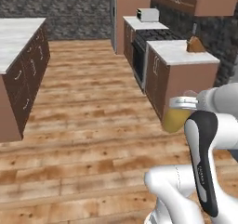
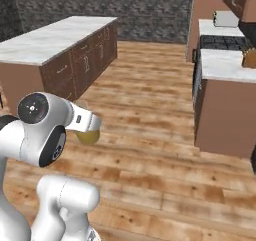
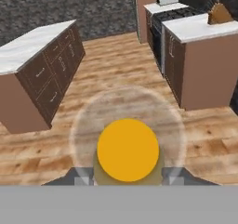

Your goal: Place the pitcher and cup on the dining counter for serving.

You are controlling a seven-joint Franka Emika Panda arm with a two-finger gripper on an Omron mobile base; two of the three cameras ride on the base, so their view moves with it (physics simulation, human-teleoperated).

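Note:
My gripper [image 1: 182, 105] is shut on the cup [image 1: 175, 120], a small mustard-tan glass that hangs in the air over the wooden floor. In the right base view the cup [image 2: 89, 136] sits just under the gripper [image 2: 93, 125], beside my arm's big white joint. In the hand view the cup [image 3: 128, 149] is a round yellow-orange disc between the two fingertips of the gripper [image 3: 128, 176]. The dining counter [image 1: 14, 37], a long marble-topped island with a plain brown end and dark drawers on this side, stands ahead to the left, well apart from the gripper. The pitcher is out of view.
A kitchen counter [image 1: 179, 51] with a knife block [image 1: 195, 44], a stove [image 1: 153, 34] and a toaster [image 1: 148, 15] runs along the right. A wide wooden floor [image 1: 88, 107] lies between it and the island. A dark stone wall closes the back.

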